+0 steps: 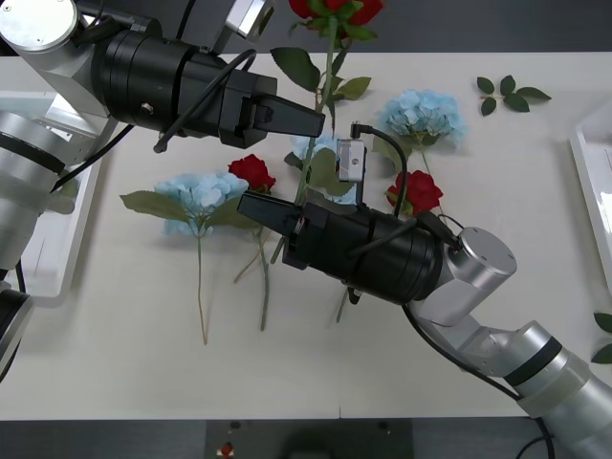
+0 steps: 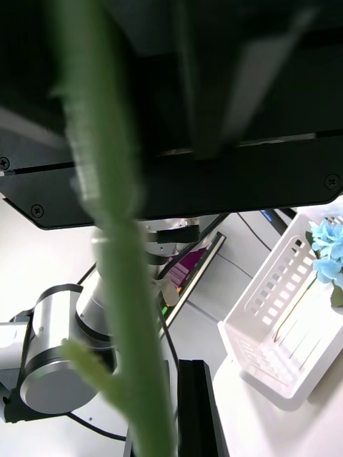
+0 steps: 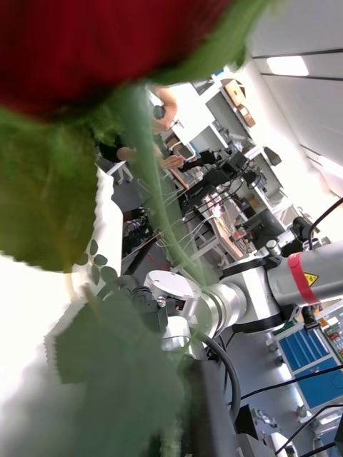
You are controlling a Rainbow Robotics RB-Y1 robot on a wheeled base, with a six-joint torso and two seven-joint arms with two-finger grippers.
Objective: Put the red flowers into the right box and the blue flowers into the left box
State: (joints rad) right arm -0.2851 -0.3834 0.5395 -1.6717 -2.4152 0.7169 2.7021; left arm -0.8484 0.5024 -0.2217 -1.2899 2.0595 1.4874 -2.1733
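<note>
I have a red rose (image 1: 335, 10) raised above the desk (image 1: 115, 382), its head up at the far edge and its long stem running down between my two arms. The left gripper (image 1: 320, 122) reaches in from the left side and meets the stem in its upper part; the right gripper (image 1: 251, 206) comes up from the near right corner and meets it lower down. It looks like a hand-over, with the right pincer's fingers clamped on the stem, but I cannot tell for the left pincer whether its fingers are clamped on it too or standing open beside it. The right wrist view has the stem (image 2: 121, 285) running straight past the lens, and the left wrist view has the rose head (image 3: 93, 50) and its leaves right against the camera.

As for progress, I judge the job to be in its early part. The left box (image 2: 279, 343), off the left edge of the desk, already holds at least one blue cluster. The right box (image 1: 595, 182) sits at the right edge; I see nothing in the part of it I can see.

Lying loose on the desk: a blue flower (image 1: 198, 196) toward the left, another blue flower (image 1: 421, 115) toward the far right, a red flower (image 1: 252, 172) mid-desk and a second red flower (image 1: 417, 191) just beside my right arm. A further pale-blue head appears partly hidden behind the stem. Leaf sprigs (image 1: 507, 94) lie near the far right corner.
</note>
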